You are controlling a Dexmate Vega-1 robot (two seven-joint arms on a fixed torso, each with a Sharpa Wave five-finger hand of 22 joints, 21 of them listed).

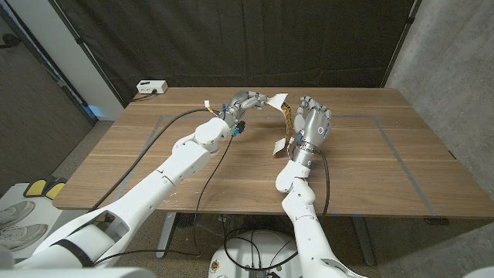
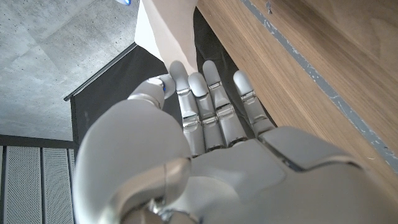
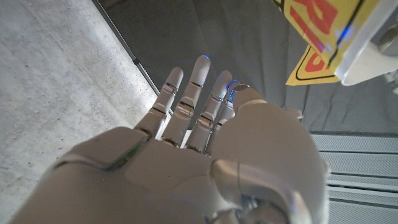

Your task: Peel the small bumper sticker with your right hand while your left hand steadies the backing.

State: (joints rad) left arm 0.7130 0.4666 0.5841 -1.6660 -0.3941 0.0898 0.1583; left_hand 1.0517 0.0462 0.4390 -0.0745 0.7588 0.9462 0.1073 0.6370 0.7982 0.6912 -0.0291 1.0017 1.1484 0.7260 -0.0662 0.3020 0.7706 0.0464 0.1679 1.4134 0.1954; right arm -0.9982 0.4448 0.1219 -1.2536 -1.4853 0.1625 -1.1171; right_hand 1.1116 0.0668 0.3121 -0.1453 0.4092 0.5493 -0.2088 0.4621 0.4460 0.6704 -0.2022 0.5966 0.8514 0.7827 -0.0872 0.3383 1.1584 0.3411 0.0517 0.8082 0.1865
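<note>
Both arms reach in from the near corners, meeting over the far middle of the table (image 1: 370,166). Its left hand (image 1: 241,103) holds the white backing (image 1: 268,102) up off the wood, thumb closed against it, the other fingers straight and together in the left wrist view. Right beside it, the right hand (image 1: 312,122) is upright with thumb and index fingertip together and holding nothing. A yellow strip with red letters, probably the sticker (image 1: 285,116), hangs from the backing between the two hands; whether it still clings along one edge is hard to tell. To finish well, the right hand should close thumb and fingertip on the strip's free end and pull slowly, low and away from the left hand, while the left keeps its pinch firm so the sheet does not twist or tear.
</note>
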